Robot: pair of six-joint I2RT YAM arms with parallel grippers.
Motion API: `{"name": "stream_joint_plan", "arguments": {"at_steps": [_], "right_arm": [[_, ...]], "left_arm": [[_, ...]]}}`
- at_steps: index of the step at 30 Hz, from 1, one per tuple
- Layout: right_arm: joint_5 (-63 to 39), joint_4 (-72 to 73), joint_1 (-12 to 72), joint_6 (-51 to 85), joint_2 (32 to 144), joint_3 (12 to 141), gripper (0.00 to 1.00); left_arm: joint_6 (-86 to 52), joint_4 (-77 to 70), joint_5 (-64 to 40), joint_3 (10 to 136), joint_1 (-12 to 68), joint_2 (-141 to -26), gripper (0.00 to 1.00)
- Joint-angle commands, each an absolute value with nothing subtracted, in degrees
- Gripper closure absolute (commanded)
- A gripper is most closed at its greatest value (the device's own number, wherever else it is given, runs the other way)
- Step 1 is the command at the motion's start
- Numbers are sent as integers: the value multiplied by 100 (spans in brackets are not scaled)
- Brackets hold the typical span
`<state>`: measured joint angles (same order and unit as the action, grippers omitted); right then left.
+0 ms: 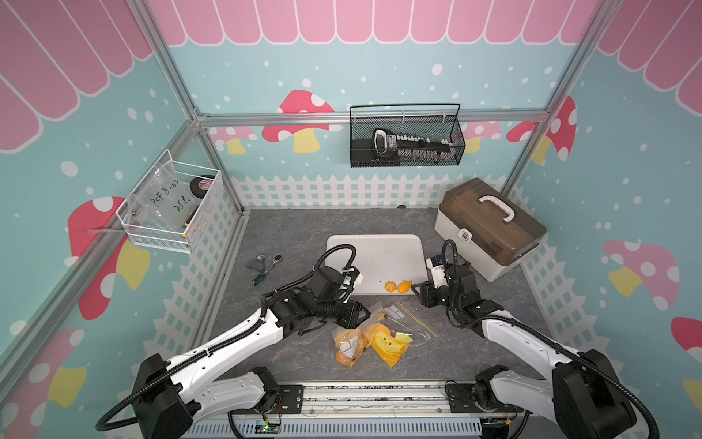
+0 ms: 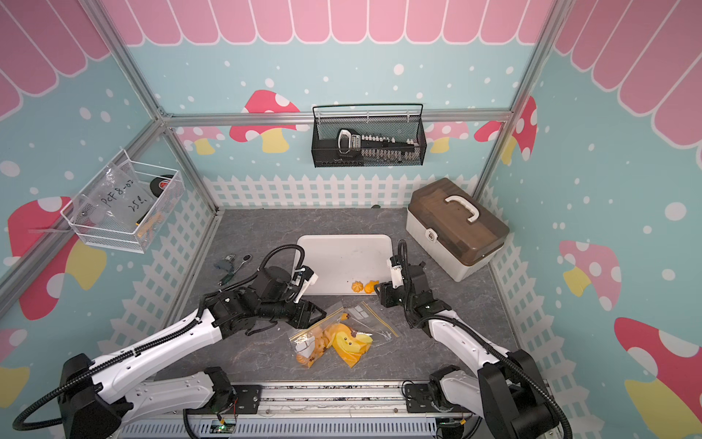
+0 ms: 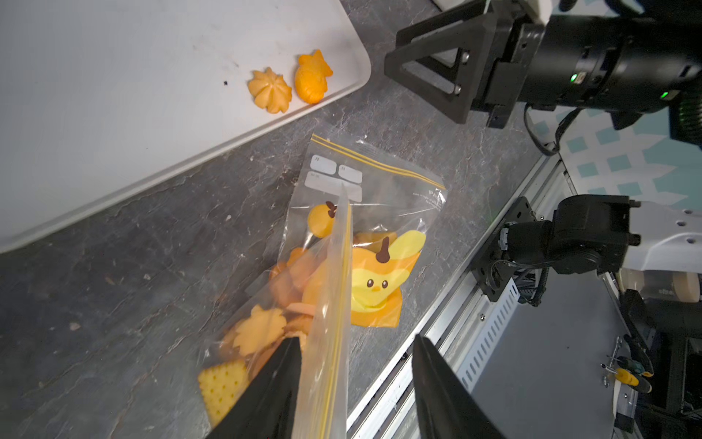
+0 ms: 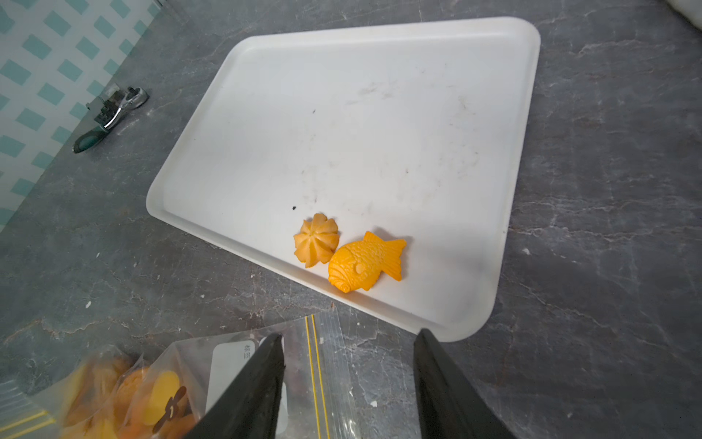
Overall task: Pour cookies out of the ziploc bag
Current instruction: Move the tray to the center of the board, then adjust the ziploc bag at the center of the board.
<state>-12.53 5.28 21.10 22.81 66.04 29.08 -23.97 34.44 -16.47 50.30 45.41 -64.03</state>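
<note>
A clear ziploc bag (image 1: 402,319) with a yellow cartoon print lies on the grey table in front of the white tray (image 1: 376,251). Several golden cookies (image 3: 262,330) sit inside it. Two cookies rest near the tray's front edge, a flower shape (image 4: 316,239) and a fish shape (image 4: 364,262). My left gripper (image 3: 357,342) is raised at the bag's left end. Its jaws stand apart, with a raised flap of the bag's mouth between them against one finger (image 3: 273,387). My right gripper (image 4: 349,338) is open above the bag's yellow zip edge (image 4: 313,361), by the tray's front right corner.
A brown-lidded toolbox (image 1: 490,228) stands at the back right. A small hand tool (image 1: 266,266) lies left of the tray. A black wire basket (image 1: 406,137) hangs on the back wall and a white one (image 1: 171,205) on the left wall. The metal rail (image 1: 380,395) runs along the front.
</note>
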Motion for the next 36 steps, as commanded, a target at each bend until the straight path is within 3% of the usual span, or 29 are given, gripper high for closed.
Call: {"name": "stream_joint_plan", "arguments": {"at_steps": [1,10,15,22,26,31,36], "right_arm": [[-1248,864,2123,2337,6412,2717,46],[-1195,931,2127,2374,6275,2598,46],[-1213,949,2125,2364,6326,2621,46],[-1230,949,2127,2378,6389,2645,46],[-1239,949,2131,2364,6398,2643,47],[-1239,949,2127,2372,6424,2662,47],[-1239,949,2126,2374,6425,2658,47]], "left_arm": [[-2427,3841,-1444,5161,4535,-6423,67],[-2518,3353,-1705,5080,4492,-6688,62],[-2499,3299,-1750,5015,4387,-6706,50],[-2479,3281,-1723,4887,4219,-6636,49],[-2481,3222,-1913,4878,4210,-6712,52],[-2523,2997,-2413,4807,4210,-6709,66],[-2567,2909,-2520,4732,4210,-6642,67]]}}
